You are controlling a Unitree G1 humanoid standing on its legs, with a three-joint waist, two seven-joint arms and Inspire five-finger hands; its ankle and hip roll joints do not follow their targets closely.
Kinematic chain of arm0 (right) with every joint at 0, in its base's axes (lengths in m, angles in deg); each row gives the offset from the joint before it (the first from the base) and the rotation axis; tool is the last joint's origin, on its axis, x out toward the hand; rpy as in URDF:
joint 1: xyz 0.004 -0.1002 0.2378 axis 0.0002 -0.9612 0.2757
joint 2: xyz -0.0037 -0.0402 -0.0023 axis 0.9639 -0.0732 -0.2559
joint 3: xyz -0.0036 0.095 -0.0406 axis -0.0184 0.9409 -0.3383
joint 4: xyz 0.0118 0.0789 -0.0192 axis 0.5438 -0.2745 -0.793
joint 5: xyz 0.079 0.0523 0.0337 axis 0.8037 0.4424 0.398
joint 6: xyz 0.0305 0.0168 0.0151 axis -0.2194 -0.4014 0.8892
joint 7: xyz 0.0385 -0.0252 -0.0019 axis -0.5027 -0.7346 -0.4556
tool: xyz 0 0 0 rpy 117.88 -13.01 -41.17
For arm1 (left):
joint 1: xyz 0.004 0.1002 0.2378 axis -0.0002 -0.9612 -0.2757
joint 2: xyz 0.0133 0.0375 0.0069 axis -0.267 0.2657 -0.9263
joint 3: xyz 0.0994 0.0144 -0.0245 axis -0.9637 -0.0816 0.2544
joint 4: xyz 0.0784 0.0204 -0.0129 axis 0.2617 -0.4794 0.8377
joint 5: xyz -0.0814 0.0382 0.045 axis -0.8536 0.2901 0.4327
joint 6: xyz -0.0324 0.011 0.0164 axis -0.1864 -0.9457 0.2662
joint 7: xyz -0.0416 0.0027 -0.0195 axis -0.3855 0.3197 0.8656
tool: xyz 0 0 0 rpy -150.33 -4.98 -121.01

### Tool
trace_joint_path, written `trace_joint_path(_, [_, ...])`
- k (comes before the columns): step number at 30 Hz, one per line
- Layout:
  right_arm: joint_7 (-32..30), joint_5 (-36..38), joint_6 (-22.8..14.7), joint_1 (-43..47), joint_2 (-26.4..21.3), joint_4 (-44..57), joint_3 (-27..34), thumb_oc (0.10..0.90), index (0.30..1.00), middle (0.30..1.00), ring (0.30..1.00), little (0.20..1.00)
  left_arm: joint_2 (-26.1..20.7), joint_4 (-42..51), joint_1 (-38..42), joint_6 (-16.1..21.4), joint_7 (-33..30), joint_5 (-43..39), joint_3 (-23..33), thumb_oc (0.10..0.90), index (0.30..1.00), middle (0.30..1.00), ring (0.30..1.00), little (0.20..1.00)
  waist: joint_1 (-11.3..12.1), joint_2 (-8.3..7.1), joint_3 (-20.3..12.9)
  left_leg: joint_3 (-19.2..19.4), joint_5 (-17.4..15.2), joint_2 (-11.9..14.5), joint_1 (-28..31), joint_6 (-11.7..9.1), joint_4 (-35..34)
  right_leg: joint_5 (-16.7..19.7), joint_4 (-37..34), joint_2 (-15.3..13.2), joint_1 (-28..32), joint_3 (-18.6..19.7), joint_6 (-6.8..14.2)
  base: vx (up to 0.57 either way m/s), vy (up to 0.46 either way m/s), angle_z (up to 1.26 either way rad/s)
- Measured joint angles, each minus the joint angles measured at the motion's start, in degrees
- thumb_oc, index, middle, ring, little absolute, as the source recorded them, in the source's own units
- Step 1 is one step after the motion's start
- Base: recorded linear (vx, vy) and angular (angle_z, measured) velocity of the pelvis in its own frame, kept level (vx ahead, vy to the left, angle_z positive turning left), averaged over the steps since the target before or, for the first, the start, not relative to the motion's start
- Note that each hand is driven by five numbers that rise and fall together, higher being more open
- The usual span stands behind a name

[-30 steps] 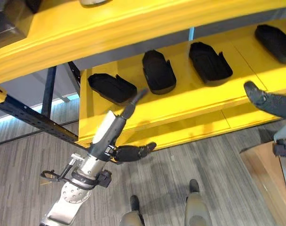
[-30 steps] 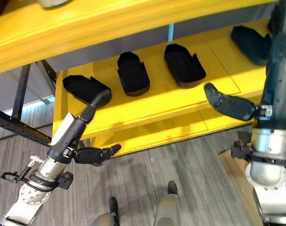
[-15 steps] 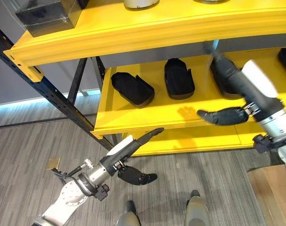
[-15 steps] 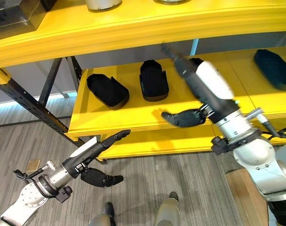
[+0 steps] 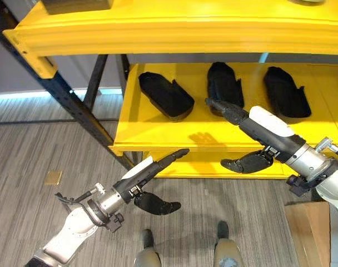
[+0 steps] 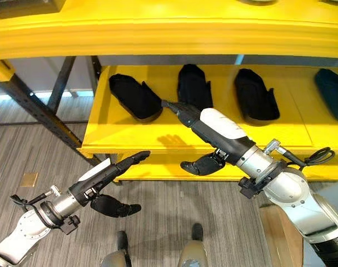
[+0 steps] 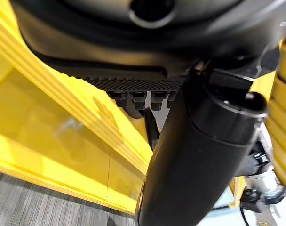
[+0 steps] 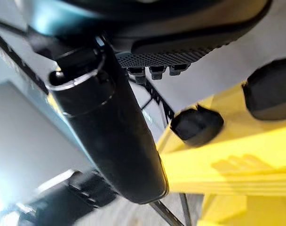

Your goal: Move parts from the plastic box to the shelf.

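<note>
Parts sit on the yellow shelf, both robot hands empty

Parts line the lower board of the yellow shelf (image 5: 158, 130): a black moulded part (image 5: 165, 95) lies angled, farthest toward the left robot hand's side; a second part (image 5: 224, 84) sits just beyond the right robot hand's fingertips; a third part (image 5: 286, 92) lies on the far side of the right arm. In the right eye view a fourth, darker part (image 6: 331, 99) shows at the board's far right end. All four rest flat on the board, apart from one another.

The right robot hand (image 6: 205, 133) reaches over the front of the lower board with its fingers straight and pointing at the gap between the first and second parts, the thumb (image 6: 201, 164) hanging spread below the board's front edge. It holds nothing, and its fingertips hover near the second part; whether they touch it cannot be told. Its shadow falls on the board just beneath.

The left robot hand (image 5: 144, 181) hangs lower, in front of and below the shelf, over the grey plank floor (image 5: 35, 150). Its fingers are stretched straight toward the shelf's lower edge, thumb spread beneath, with nothing in its grasp.

Above the parts runs the shelf's upper yellow board (image 5: 174, 30), carried on a dark slanted steel post (image 5: 69, 100). A brown wooden corner (image 5: 313, 233) shows beside the right arm.
</note>
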Motion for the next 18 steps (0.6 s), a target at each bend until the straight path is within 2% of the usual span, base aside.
trace_joint_path(2, [-1.7,-2.5,0.1,0.2,-0.6,-0.7,-0.2,0.900,1.000,1.000,1.000,1.000,-0.3,0.0,-0.6,-0.2,0.6,-0.4,-0.5,0.900,1.000,1.000,1.000,1.000,1.1,1.12,1.1,-0.3,0.1,0.1,-0.1,0.1,-0.3,-0.1,0.2,0.1,0.0,-0.4,0.0,0.02,-0.093,0.14])
trace_joint_path(7, [-4.3,-3.0,0.1,6.2,-1.5,-2.2,-4.4,0.900,1.000,1.000,1.000,1.000,-1.0,0.1,-0.7,-2.3,0.8,0.3,-0.7,0.900,1.000,1.000,1.000,1.000,1.6,0.68,4.0,-0.3,0.3,0.1,-0.1,-0.2,-0.3,0.1,-0.3,0.2,0.1,-0.3,0.0,0.00,-0.021,0.00])
trace_joint_path(11, [-4.9,-2.9,1.3,12.0,-1.5,-3.4,-6.7,0.900,1.000,1.000,1.000,1.000,-1.0,-0.7,-1.3,-4.3,-1.0,0.9,-0.3,0.900,1.000,1.000,1.000,1.000,3.4,1.00,4.8,-1.0,0.5,0.1,-0.4,-0.5,-0.3,0.2,-0.8,0.2,0.6,-1.2,0.1,0.06,0.091,0.09])
trace_joint_path(14, [-5.3,-2.9,1.4,17.2,-0.5,-5.7,-9.8,0.900,1.000,1.000,1.000,1.000,-0.8,-2.3,-2.6,-4.4,-3.0,0.9,1.7,0.900,1.000,1.000,1.000,1.000,4.3,1.02,4.8,-1.5,0.5,-0.2,-0.2,-0.5,-0.5,0.3,-1.6,-0.2,1.9,-2.3,0.1,0.10,0.205,0.14])
trace_joint_path(18, [-5.0,-3.1,1.8,18.2,1.6,-7.0,-10.1,0.900,1.000,1.000,1.000,1.000,2.2,-3.2,-3.5,-4.4,-3.0,1.5,5.7,0.900,1.000,1.000,1.000,1.000,6.3,0.99,4.8,-2.2,0.1,-2.1,1.1,-0.6,-0.3,0.4,-3.5,-1.9,5.5,-4.3,0.2,0.13,0.253,0.24])
